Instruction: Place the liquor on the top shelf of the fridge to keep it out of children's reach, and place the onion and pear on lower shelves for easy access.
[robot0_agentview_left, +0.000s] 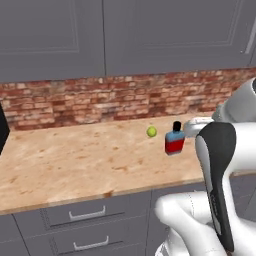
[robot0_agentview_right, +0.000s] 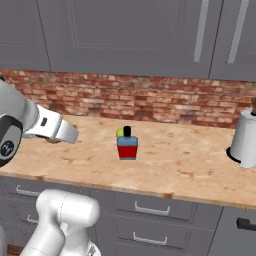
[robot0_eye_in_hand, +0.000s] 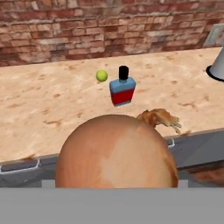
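Note:
A big brown-orange onion (robot0_eye_in_hand: 116, 153) sits right in front of the hand camera, and my gripper (robot0_agentview_right: 57, 129) is shut on it, with the fingers hidden behind it. The hand hangs in front of the wooden counter (robot0_agentview_left: 75, 165), facing the brick wall. On the counter stands the liquor (robot0_eye_in_hand: 122, 89) (robot0_agentview_left: 174, 141) (robot0_agentview_right: 127, 145), a squat blue and red bottle with a black cap. The yellow-green pear (robot0_eye_in_hand: 102, 75) (robot0_agentview_left: 151, 131) (robot0_agentview_right: 120, 133) lies just behind it to the left. The fridge and its shelves are out of view.
A white jug-like vessel (robot0_agentview_right: 246, 140) (robot0_eye_in_hand: 218, 65) stands at the counter's right end. Grey drawers (robot0_agentview_left: 87, 215) run under the counter edge and grey wall cabinets (robot0_agentview_right: 125, 35) hang above the brick backsplash. A dark appliance edge (robot0_agentview_left: 2, 131) shows at the far left.

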